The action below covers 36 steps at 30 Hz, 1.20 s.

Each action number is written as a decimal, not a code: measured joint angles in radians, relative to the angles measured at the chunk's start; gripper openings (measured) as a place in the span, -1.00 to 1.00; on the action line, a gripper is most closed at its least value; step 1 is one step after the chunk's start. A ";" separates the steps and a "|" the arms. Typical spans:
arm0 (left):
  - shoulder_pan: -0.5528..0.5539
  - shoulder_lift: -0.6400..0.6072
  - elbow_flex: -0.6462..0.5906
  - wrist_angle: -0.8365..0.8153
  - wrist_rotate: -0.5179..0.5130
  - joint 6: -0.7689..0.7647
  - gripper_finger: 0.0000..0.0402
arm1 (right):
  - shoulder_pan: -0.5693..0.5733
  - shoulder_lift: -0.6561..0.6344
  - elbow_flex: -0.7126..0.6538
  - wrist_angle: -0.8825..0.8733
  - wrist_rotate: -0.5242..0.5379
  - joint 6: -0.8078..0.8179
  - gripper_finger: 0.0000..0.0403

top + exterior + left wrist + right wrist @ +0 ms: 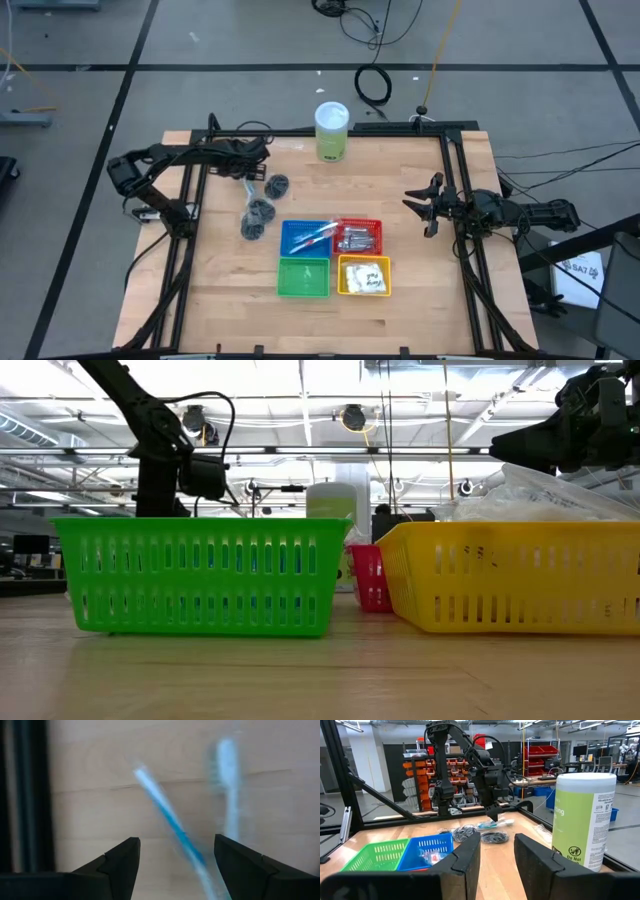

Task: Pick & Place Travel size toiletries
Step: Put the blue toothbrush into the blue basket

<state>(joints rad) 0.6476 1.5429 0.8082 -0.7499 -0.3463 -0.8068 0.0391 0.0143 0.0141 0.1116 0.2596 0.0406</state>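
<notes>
The left gripper [175, 865] hangs over two clear-wrapped pale blue-white sticks [170, 825] lying on the wooden desk [420, 300], its fingers [117, 862] spread and empty. Best to centre on one stick, descend square, then close. The right gripper [432, 206] waits at the desk's right edge, part open, holding nothing.

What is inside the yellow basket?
The yellow basket holds white sachets, several of them overlapping in a small heap. In the low view clear wrapping rises above its rim. Anything beneath the heap is covered, so an exact count cannot be given.
</notes>
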 joint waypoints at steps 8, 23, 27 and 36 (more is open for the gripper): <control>0.000 0.000 0.000 -0.071 -0.065 -0.115 0.25 | 0.000 0.000 0.000 0.000 0.000 0.000 -0.46; -0.011 -0.001 -0.070 -0.016 0.076 -0.159 0.25 | 0.000 0.000 0.000 0.000 0.000 0.000 -0.46; -0.011 -0.007 -0.117 0.031 0.077 -0.184 0.25 | 0.000 0.000 0.000 0.000 0.000 0.000 -0.46; -0.028 -0.006 -0.141 0.073 0.095 -0.182 0.16 | 0.000 0.000 0.000 0.000 0.000 0.000 -0.46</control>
<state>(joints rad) 0.6197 1.5364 0.6671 -0.6765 -0.2512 -0.9890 0.0391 0.0147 0.0140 0.1120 0.2596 0.0406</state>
